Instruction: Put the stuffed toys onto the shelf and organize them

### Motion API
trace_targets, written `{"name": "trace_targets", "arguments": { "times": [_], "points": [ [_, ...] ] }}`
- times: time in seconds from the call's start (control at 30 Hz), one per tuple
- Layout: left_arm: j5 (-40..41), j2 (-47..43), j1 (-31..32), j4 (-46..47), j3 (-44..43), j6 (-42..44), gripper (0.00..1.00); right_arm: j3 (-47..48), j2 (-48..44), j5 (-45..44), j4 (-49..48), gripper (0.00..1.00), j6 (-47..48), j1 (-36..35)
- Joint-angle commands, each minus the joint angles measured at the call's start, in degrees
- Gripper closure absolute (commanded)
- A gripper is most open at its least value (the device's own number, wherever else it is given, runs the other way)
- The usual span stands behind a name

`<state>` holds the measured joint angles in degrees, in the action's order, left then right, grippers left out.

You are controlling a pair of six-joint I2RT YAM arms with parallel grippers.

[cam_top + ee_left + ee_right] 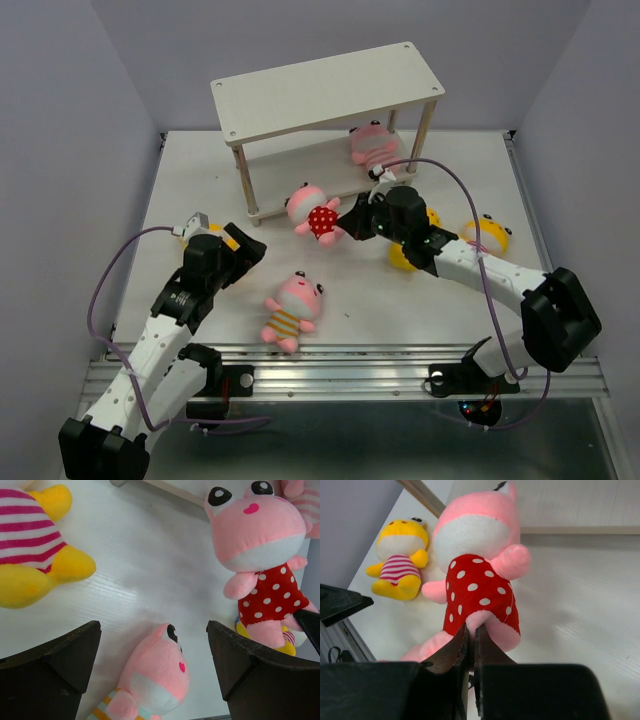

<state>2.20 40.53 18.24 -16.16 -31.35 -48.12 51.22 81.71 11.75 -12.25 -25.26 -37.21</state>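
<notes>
Though half-hidden behind R arm (470, 265), yellow toy (400, 259); R tool (471, 628) tight on polka-dot toy (477, 587), L tool (154, 630) spread.

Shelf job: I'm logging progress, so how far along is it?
Done: one pink toy sits on the lower board of the shelf. In hand: the right gripper is shut on the polka-dot toy. Left: the striped pink toy and three yellow toys lie on the table; the left gripper is open, empty.
</notes>
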Motion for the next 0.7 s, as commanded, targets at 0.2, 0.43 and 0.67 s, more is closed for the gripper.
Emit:
{"name": "trace_targets", "arguments": {
  "times": [0.2, 0.43, 0.67],
  "points": [
    [1.1, -1.5, -0.3, 0.5, 0.2, 1.3, 0.01, 9.5, 3.3, -10.0, -2.0, 0.99, -0.4, 0.8],
    [1.6, -1.2, -0.4, 0.8, 0.2, 1.1, 0.01, 16.3, 11.8, -11.0, -4.0, 0.99, -1.0, 4.2],
    [1.6, -0.1, -0.4, 1.3, 0.2, 1.4, 0.01, 21.0, 18.8, -11.5, -5.9, 0.99, -3.9, 7.5]
  ]
}}
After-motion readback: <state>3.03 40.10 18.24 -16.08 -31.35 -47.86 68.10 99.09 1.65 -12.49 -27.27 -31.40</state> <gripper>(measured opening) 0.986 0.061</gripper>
